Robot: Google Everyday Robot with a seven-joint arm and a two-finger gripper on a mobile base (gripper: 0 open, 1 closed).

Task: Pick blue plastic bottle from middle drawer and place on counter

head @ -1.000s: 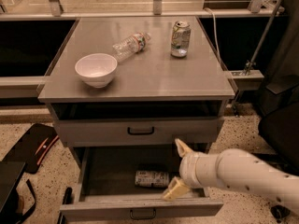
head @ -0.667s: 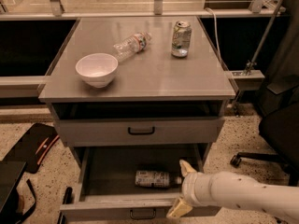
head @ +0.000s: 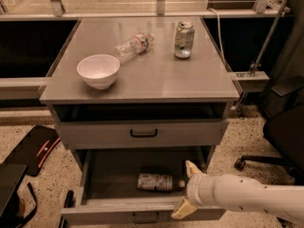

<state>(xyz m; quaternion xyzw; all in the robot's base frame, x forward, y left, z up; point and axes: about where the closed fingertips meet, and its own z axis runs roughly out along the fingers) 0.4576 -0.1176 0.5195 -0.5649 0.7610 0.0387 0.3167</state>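
Observation:
The blue plastic bottle [head: 156,182] lies on its side in the pulled-out middle drawer [head: 114,173], cap pointing right. My gripper [head: 187,188] is on a white arm that comes in from the lower right. It is open, with one tan finger [head: 192,167] above and one [head: 183,208] over the drawer's front edge. It sits just right of the bottle's cap and is not touching the bottle. The grey counter [head: 156,77] is above the drawers.
On the counter stand a white bowl [head: 98,70], a clear bottle with a red-and-white label [head: 133,45] lying on its side, and a green-and-white can [head: 184,40]. The drawer above [head: 142,134] is shut. An office chair [head: 280,137] is at right, black items [head: 35,148] on the floor at left.
My gripper has dropped lower and the arm has swung down, so the open fingers now sit level with the bottle's cap end. The bottle has not moved.

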